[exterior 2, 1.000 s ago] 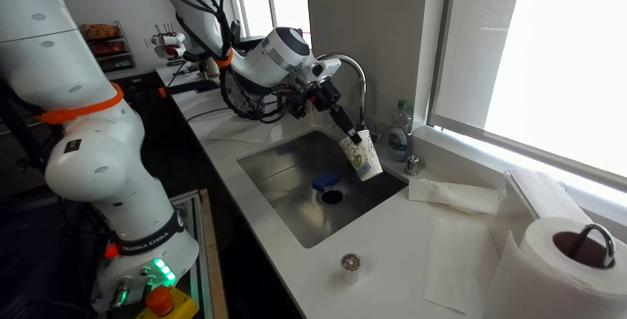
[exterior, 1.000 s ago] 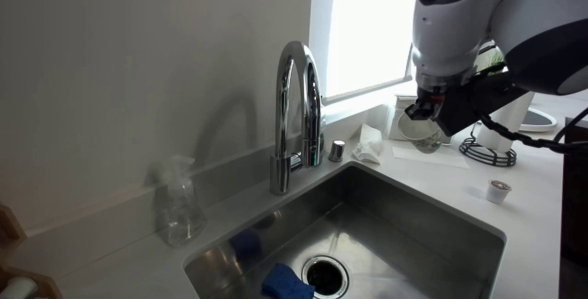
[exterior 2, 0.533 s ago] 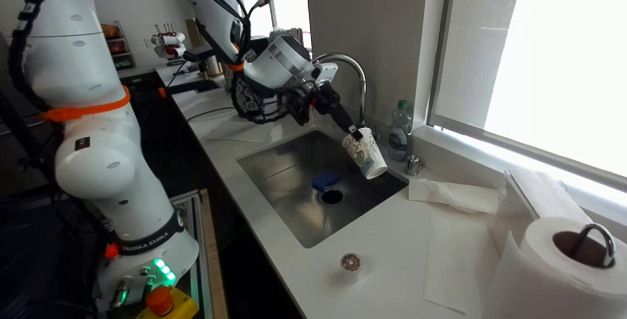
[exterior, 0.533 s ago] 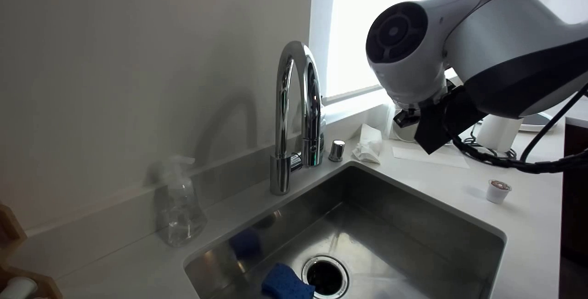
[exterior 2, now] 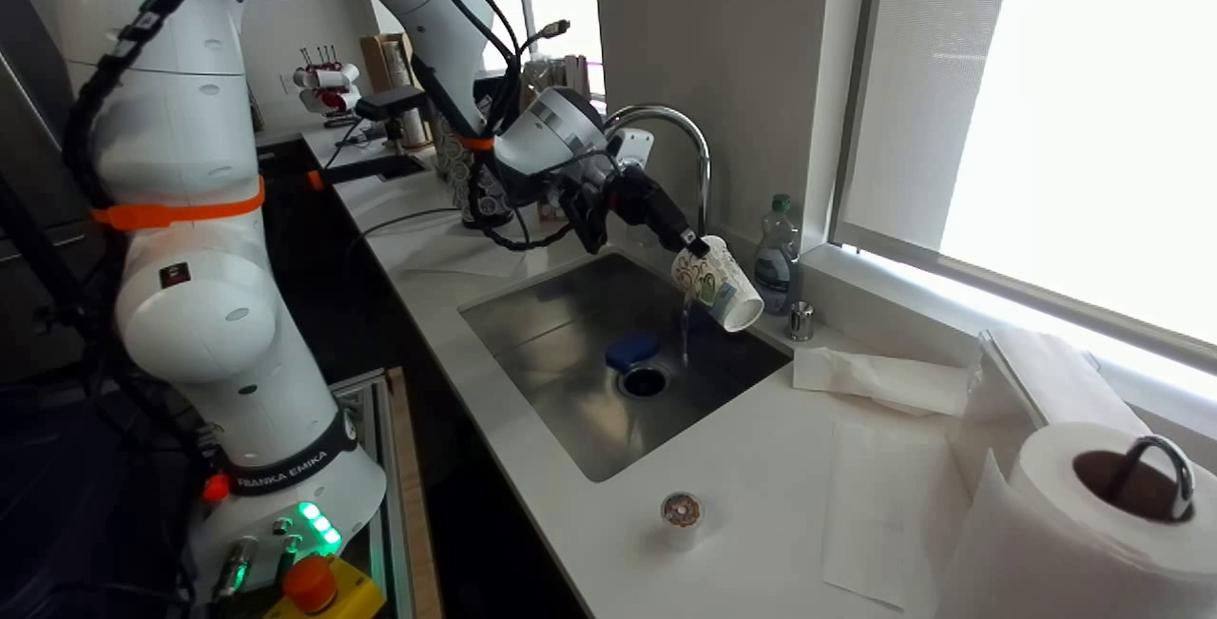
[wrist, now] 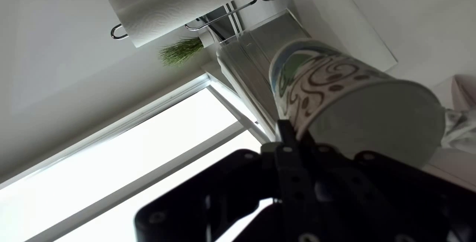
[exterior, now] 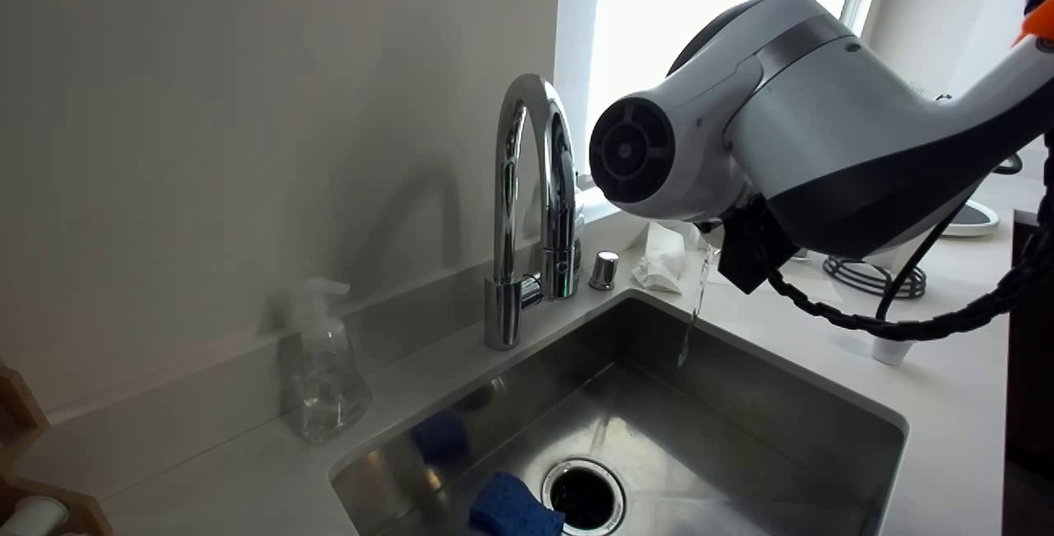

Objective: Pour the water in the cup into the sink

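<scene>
My gripper (exterior 2: 697,246) is shut on the rim of the patterned paper cup (exterior 2: 718,284). The cup hangs tilted over the back corner of the sink (exterior 2: 542,353), mouth toward the arm and base toward the wall side. A thin stream of water (exterior 2: 685,334) falls from its mouth into the sink; the stream (exterior: 698,305) also shows in an exterior view, where my arm hides most of the cup and the gripper. In the wrist view, the fingertips (wrist: 295,134) pinch the wall of the cup (wrist: 327,74), and its pale inside shows.
The arched chrome faucet (exterior 2: 702,163) stands close beside the gripper and cup. A blue sponge (exterior: 512,507) lies by the drain (exterior: 583,496). A soap bottle (exterior 2: 777,262), paper towel roll (exterior 2: 1093,543) and small pod (exterior 2: 682,516) stand on the counter.
The wrist has rolled and the cup has tilted further, its base swinging up and outward. A stream of water now falls from it. The arm has shifted toward the faucet.
</scene>
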`<state>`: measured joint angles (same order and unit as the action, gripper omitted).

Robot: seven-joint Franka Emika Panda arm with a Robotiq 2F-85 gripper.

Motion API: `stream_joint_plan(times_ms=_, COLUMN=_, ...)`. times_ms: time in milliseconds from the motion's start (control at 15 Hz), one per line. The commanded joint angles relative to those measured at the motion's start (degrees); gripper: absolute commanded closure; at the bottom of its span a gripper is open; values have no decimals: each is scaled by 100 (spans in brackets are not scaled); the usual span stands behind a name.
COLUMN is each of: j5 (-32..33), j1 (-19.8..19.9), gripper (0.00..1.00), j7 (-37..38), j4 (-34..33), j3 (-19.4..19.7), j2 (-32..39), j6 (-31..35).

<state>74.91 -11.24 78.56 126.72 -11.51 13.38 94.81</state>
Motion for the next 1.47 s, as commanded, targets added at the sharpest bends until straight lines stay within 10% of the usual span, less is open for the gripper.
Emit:
stream_joint_plan(times_ms=0, j5=-7, j1=-20, gripper=96, j7=-3, j4=-11, j3=15, j2=15, j6=-4)
stream_joint_plan(times_ms=1400, j5=234, j1=-720, gripper=99, j7=-700, j4=-1211, j3=-34, j2=1387, j6=-2260)
